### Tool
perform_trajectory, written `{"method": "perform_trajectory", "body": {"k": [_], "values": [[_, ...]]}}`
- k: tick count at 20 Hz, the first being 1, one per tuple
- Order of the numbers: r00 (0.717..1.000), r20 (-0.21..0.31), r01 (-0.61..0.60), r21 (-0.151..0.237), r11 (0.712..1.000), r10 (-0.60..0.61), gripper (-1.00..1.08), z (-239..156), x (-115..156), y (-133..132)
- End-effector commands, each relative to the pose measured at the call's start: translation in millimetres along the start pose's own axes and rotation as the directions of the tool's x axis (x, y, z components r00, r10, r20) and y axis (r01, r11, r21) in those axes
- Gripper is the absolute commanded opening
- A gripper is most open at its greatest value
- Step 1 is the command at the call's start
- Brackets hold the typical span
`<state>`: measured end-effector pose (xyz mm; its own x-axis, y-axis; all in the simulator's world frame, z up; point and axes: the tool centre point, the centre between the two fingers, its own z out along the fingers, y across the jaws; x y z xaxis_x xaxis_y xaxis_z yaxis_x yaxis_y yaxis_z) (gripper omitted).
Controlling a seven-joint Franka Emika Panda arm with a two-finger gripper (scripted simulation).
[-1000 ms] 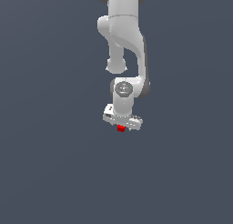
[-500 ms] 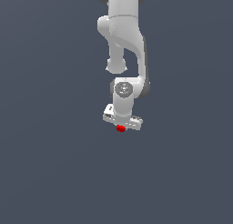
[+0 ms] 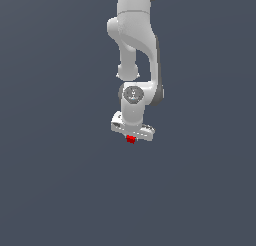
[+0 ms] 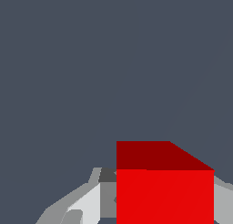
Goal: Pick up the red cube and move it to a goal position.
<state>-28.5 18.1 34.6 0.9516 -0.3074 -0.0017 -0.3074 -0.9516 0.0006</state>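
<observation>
- Exterior view: white arm [image 3: 134,50] drops in from the top centre of the frame, bends at a joint a little above mid-height, and the wrist points straight down.
- End effector [image 3: 131,138] sits just below frame centre, its white crossbar slightly tilted, lower toward the exterior view's right.
- Red cube [image 3: 131,139] shows right under that crossbar, touching it, much narrower than the bar; only a small red patch is visible.
- Wrist view: the red cube [image 4: 164,196] fills the lower right of the frame, with a bright front face and a darker top face. A pale grey finger [image 4: 88,202] lies against one side, and a sliver of a second finger shows at the other side.
- End effector state: fingers pressed onto the red cube from both sides, clamped on it.
- Surroundings: plain dark grey-blue all around the arm in both views; no bench edge or other thing can be made out, and the frame is open on every side of the cube.
</observation>
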Motion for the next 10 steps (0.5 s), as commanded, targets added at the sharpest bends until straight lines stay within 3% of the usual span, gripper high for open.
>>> {"method": "perform_trajectory", "body": {"k": [1,10], "values": [[1.0,-0.002,-0.001,0.0,1.0,0.001,-1.0,-11,2,8],[1.0,-0.001,-0.002,0.002,1.0,0.002,-1.0,-80,8,58]]}}
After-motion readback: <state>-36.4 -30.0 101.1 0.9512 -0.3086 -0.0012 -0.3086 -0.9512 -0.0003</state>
